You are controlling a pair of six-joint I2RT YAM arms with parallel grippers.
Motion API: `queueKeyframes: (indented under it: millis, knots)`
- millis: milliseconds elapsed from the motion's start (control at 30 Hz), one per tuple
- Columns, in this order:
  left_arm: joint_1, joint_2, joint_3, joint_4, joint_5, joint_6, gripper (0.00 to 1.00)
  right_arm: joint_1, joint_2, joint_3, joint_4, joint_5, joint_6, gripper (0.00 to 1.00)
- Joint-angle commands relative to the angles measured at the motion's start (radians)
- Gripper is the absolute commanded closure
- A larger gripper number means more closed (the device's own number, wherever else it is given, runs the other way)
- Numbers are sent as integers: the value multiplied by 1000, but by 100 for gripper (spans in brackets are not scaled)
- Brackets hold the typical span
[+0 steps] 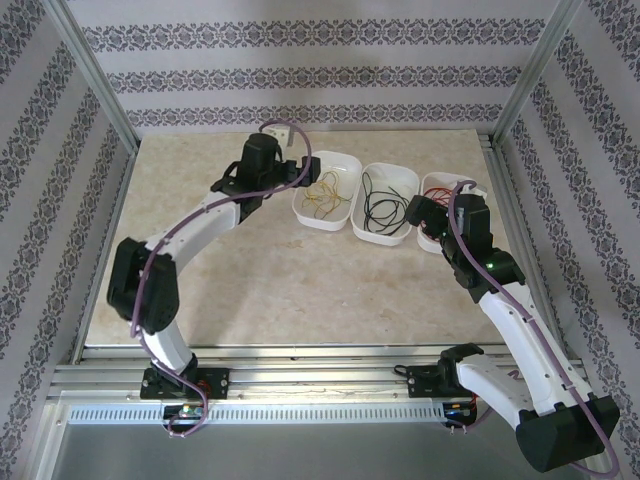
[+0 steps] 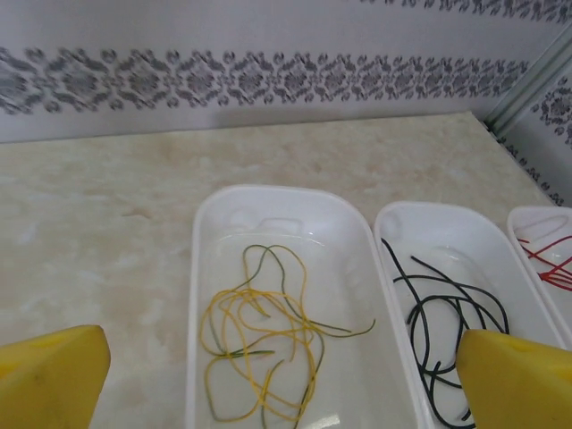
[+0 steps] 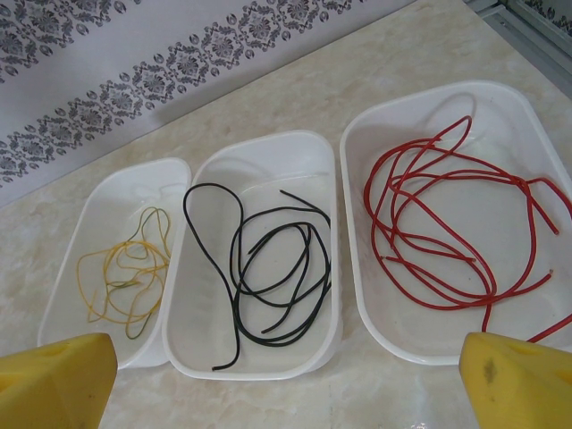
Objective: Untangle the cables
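No lettering, label, brand, number or sign can be read. The cables [image 1: 380,208], the white trays [image 3: 201,308] and the marbled table [image 1: 300,290] carry no print, and the wallpaper [image 1: 300,75] bears floral bands only. A faint mark on the right arm [image 1: 512,375] is too small to read.

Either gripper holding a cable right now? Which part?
Nothing is held. Left gripper and right gripper are both open; the cables lie loose in the trays.
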Motion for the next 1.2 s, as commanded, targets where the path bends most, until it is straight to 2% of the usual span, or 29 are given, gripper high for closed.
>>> queueKeyframes:
  millis: [0, 167, 300, 500, 633, 733, 867, 1000, 1167]
  knots:
    - [20, -100, -113, 36, -82, 4, 1, -10, -14, 0, 24, 11, -23, 2]
    - [38, -311, -361, 53, -155, -14, 1, -10, -36, -34, 55, 15, -36, 2]
    - [56, -496, -527, -7, -231, -19, 1, -11, -65, -72, 94, 39, -53, 2]
    - [69, -750, -713, -88, -324, -19, 1, -19, -82, -131, 150, 88, -92, 2]
    - [68, -891, -815, -89, -325, -18, 0, -30, -68, -163, 169, 101, -114, 2]
    - [70, -968, -853, -116, -335, -3, 0, -41, -75, -204, 205, 124, -127, 2]
    - [69, -1029, -883, -143, -384, 7, 1, -50, -128, -303, 340, 155, -166, 2]
    - [69, -1078, -919, -122, -357, 31, 0, -56, -205, -432, 489, 146, -233, 2]
    - [69, -1140, -985, -74, -349, 84, 0, -60, -254, -508, 560, 148, -368, 2]
